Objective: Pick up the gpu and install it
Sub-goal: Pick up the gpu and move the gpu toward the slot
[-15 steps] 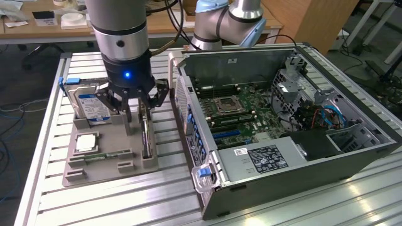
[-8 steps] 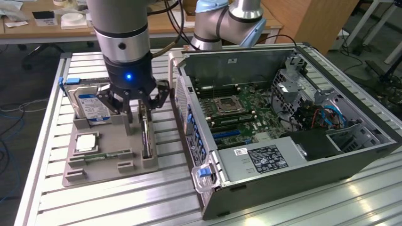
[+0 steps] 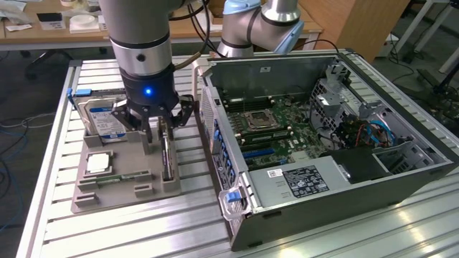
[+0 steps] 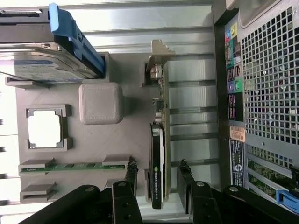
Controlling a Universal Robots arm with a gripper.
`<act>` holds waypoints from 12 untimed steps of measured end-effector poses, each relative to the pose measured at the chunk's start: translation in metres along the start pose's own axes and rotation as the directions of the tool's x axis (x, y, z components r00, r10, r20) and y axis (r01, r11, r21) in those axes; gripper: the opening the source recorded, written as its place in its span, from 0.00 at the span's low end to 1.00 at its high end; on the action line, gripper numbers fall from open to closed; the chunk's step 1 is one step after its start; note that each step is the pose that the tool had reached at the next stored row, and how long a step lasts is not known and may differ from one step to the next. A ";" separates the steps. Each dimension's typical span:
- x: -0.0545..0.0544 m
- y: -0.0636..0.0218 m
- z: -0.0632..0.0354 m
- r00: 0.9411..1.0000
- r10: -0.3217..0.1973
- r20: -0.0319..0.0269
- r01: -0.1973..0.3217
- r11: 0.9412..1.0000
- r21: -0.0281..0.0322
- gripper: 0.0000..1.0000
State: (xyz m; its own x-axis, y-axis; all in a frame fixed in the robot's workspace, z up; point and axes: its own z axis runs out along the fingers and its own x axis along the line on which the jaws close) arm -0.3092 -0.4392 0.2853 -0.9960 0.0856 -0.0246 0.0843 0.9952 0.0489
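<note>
The gpu (image 3: 167,157) stands on its edge in a slot of the grey holder (image 3: 133,156), its silver bracket at the far end. In the wrist view the gpu (image 4: 158,154) shows as a thin card with a black cover and a green board edge. My gripper (image 3: 163,128) hangs just above the card's middle. It is open, and the two black fingers (image 4: 131,176) flank the card's near end with a gap on each side. The gripper (image 4: 157,173) holds nothing.
The holder also carries a silver hard drive with a blue-white label (image 3: 105,115), a square processor (image 3: 98,162) and a green memory stick (image 3: 117,178). The open computer case (image 3: 323,134) lies close at the exterior view's right, motherboard (image 3: 269,126) exposed. A second arm's base (image 3: 255,27) stands behind.
</note>
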 end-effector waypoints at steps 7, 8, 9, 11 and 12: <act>0.000 0.0000 0.0002 1.000 0.000 0.000 0.000 1.000 0.000 0.47; 0.000 0.0000 0.0007 1.000 0.000 0.000 0.000 1.000 0.000 0.47; 0.000 0.0000 0.0013 1.000 0.000 0.000 0.000 1.000 0.000 0.47; 0.000 -0.0001 0.0028 1.000 0.000 0.000 0.000 1.000 0.000 0.47; 0.000 -0.0002 0.0037 1.000 0.000 0.000 0.000 1.000 0.000 0.47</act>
State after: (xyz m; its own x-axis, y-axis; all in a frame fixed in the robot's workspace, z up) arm -0.3092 -0.4393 0.2816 -0.9960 0.0856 -0.0246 0.0843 0.9952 0.0489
